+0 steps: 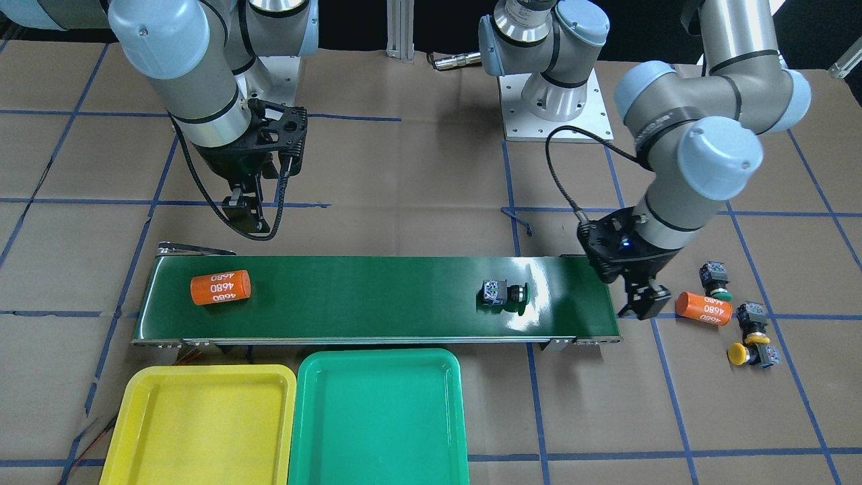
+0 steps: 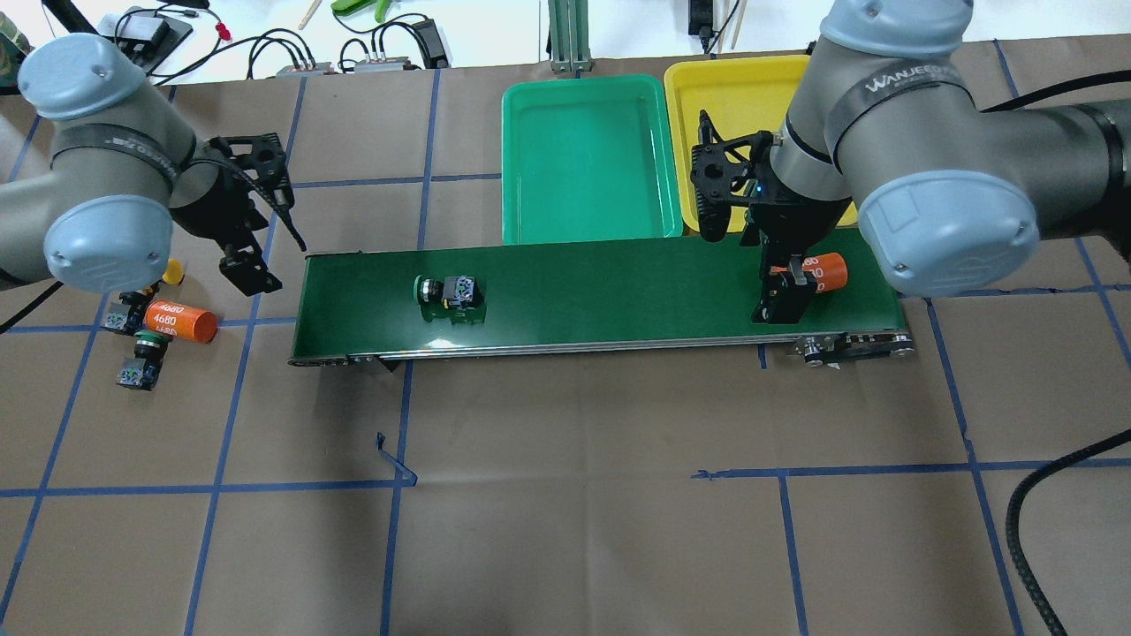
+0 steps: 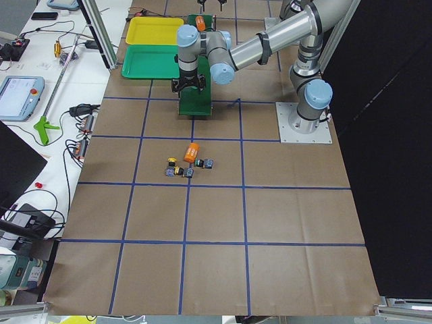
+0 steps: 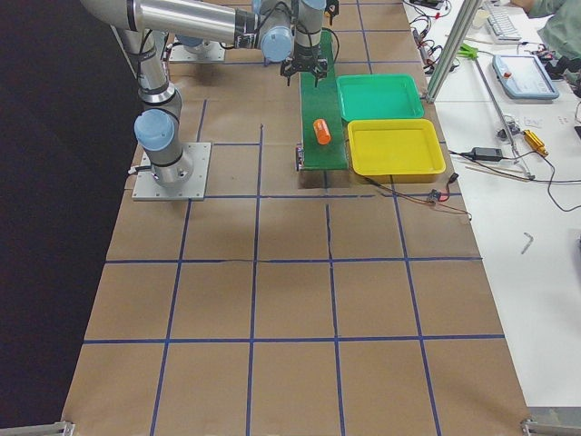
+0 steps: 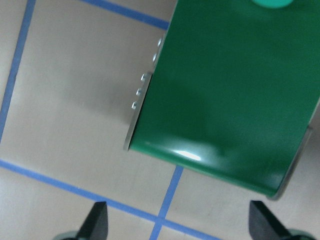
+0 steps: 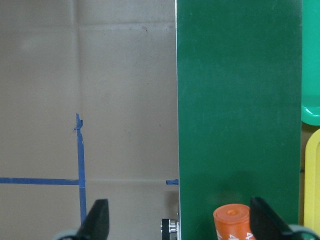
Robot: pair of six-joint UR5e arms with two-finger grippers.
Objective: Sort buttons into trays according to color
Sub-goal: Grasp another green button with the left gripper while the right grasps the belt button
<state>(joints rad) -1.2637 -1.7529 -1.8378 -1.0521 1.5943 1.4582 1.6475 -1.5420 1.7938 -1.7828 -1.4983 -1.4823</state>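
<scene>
One green-capped button [image 1: 502,294] lies on its side on the conveyor belt [image 1: 370,296]; it also shows in the overhead view [image 2: 449,291]. Three more buttons lie on the paper past the belt's end: one green [image 1: 715,279] and two yellow [image 1: 753,320] [image 1: 751,353]. The yellow tray [image 1: 202,424] and green tray [image 1: 377,417] stand side by side, both empty. My left gripper [image 1: 643,303] [image 5: 177,222] is open and empty, above the belt's end near the loose buttons. My right gripper [image 2: 782,300] [image 6: 180,225] is open and empty, hovering over the belt's other end.
An orange cylinder marked 4680 [image 1: 220,287] lies on the belt under my right gripper, also in the right wrist view [image 6: 232,222]. A second one [image 1: 704,308] lies among the loose buttons. Brown paper with blue tape lines covers the table.
</scene>
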